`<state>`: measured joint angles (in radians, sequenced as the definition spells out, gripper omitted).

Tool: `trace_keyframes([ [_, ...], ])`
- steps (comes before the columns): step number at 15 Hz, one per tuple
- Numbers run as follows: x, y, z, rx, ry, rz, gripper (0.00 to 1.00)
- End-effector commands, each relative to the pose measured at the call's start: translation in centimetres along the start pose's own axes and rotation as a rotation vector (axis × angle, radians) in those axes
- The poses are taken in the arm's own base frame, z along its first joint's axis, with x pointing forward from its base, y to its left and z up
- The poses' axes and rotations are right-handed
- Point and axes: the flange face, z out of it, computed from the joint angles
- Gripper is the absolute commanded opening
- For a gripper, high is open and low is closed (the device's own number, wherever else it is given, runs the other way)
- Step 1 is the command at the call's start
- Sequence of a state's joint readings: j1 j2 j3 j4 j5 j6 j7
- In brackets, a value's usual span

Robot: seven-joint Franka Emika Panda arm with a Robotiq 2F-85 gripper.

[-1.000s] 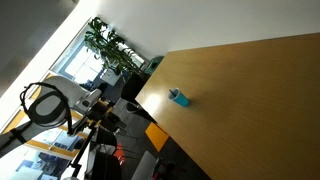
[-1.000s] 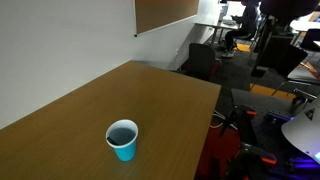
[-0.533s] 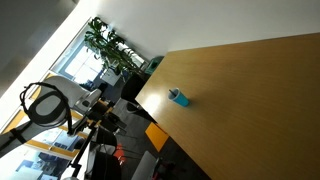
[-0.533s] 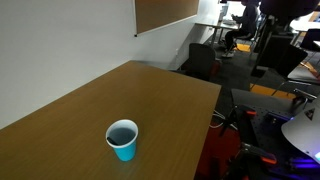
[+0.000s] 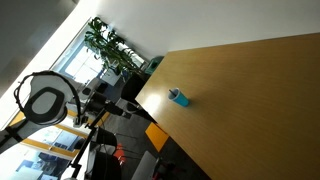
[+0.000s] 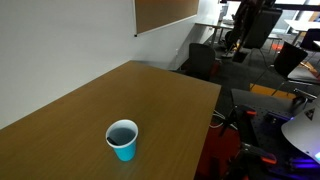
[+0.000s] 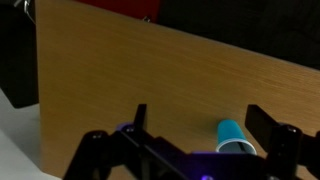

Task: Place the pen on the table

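Observation:
The small teal-blue cup (image 5: 178, 97) stands upright near the end of the light-brown wooden table (image 5: 260, 110). It also shows in another exterior view (image 6: 122, 139) and in the wrist view (image 7: 235, 135). A tiny dark stub shows at the cup's rim (image 5: 172, 91); I cannot tell whether it is the pen. No pen lies on the table. My gripper (image 7: 205, 125) is open and empty, well away from the cup, with its dark fingers (image 7: 140, 116) framing the table end. The arm (image 6: 250, 20) is beyond the table's end.
My arm with its looped cable and dark office chairs (image 5: 135, 85) stand off the table's end. A plant (image 5: 108, 45) is by the window. More chairs (image 6: 205, 62) and cables lie on the floor beyond the table edge.
The arm has shifted beyond the table's end in both exterior views. The cup has not moved.

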<state>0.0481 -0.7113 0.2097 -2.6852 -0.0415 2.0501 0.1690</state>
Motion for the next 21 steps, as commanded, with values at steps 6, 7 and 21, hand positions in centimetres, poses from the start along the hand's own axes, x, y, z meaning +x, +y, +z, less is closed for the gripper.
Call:
trace_keyframes([
  [6,4.8,-0.2,1.3,0.18,0.076,-0.422,1.0],
  [7,5.1,-1.0,1.8,0.193,0.079,-0.478,1.0],
  [21,10.9,-8.2,9.1,0.269,0.113,-0.824,1.0],
])
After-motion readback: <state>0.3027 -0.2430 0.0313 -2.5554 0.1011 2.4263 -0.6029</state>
